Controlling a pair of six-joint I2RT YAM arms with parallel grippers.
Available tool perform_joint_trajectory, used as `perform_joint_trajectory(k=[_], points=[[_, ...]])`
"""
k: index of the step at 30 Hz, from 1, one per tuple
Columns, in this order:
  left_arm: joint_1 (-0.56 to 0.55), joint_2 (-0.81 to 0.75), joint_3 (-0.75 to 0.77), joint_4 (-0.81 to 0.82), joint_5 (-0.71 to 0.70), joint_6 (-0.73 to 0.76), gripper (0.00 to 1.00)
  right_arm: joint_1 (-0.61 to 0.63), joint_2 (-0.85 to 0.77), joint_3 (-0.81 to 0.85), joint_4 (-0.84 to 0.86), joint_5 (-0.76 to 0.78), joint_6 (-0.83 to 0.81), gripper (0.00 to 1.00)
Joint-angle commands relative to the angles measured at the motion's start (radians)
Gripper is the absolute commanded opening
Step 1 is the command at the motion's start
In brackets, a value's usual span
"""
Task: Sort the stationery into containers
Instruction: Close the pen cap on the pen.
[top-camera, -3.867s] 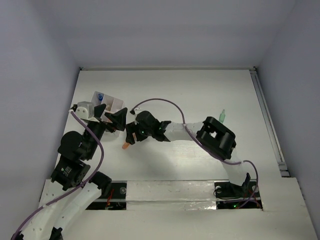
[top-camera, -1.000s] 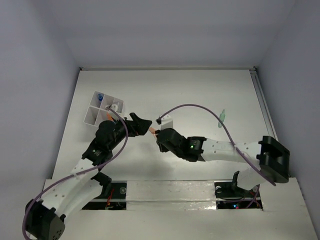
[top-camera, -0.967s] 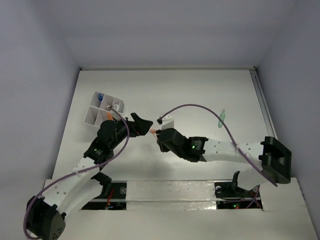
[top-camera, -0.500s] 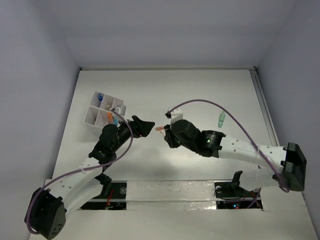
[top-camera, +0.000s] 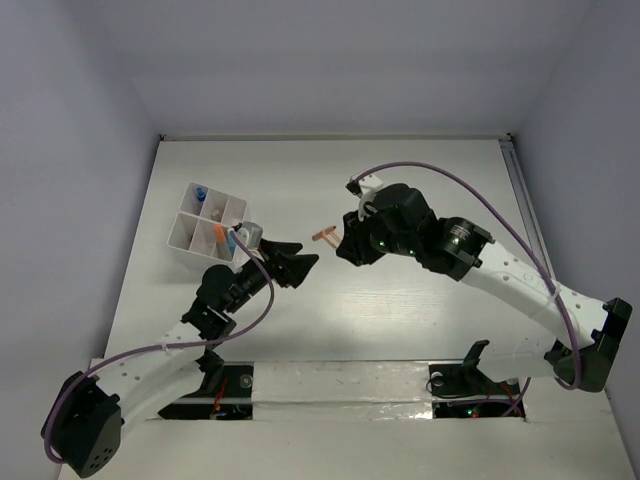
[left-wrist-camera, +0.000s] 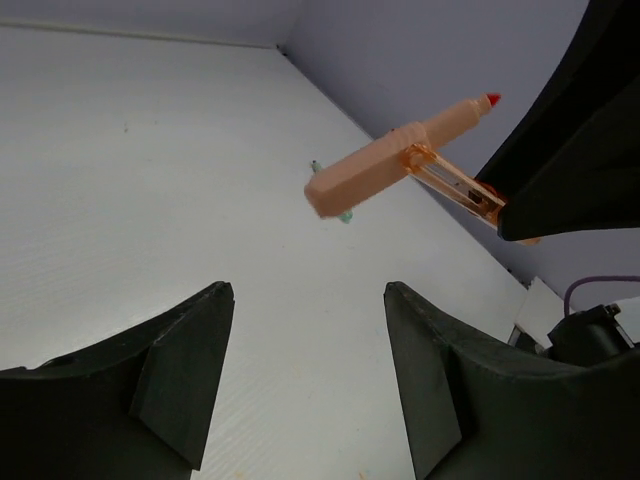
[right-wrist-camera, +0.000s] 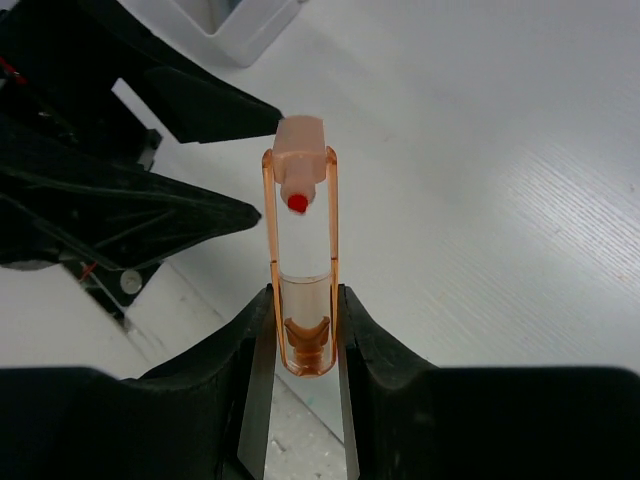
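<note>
- Overhead, the white table (top-camera: 400, 170) carries both arms: the right arm (top-camera: 520, 275) reaches in from the near right corner, and the left arm (top-camera: 150, 350) from the near left.
- The white box (top-camera: 185, 228) stands at the left of the table, just beyond the left arm's wrist. Only the top view shows its compartments, with something blue in a far one and something orange in a near one.
- The left gripper (top-camera: 300, 262) sits near the middle of the table. Its own camera shows the fingers (left-wrist-camera: 180, 370) spread apart with nothing between them.
- The right gripper (top-camera: 343, 243) faces it from a short way off and is clamped on the orange pen (top-camera: 325, 237), which is held in the air between the two grippers and touches neither the left gripper nor the table.
- From above, the pen's long axis runs roughly left to right, sticking out of the right gripper toward the left one.
- The right wrist view shows the grip is on the pen's clear orange part, with the peach body at the far end.
- The left wrist view shows the body from the side, tilted, with its red tip (left-wrist-camera: 492, 99) pointing up and to the right.
- A small green item (left-wrist-camera: 345, 216) lies on the table behind the pen. It may be a marker, though it is too small to tell.
</note>
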Motion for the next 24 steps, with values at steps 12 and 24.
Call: perform_joint_trajectory(k=[12,24], points=[[-0.11,0.032,0.077,0.134,-0.036,0.147,0.54,-0.02,0.072,0.208,-0.173,-0.205,-0.041,0.0],[-0.151,0.036,0.111,0.131,-0.063,0.182,0.28,-0.029,0.07,0.202,-0.175,-0.225,-0.03,0.0]])
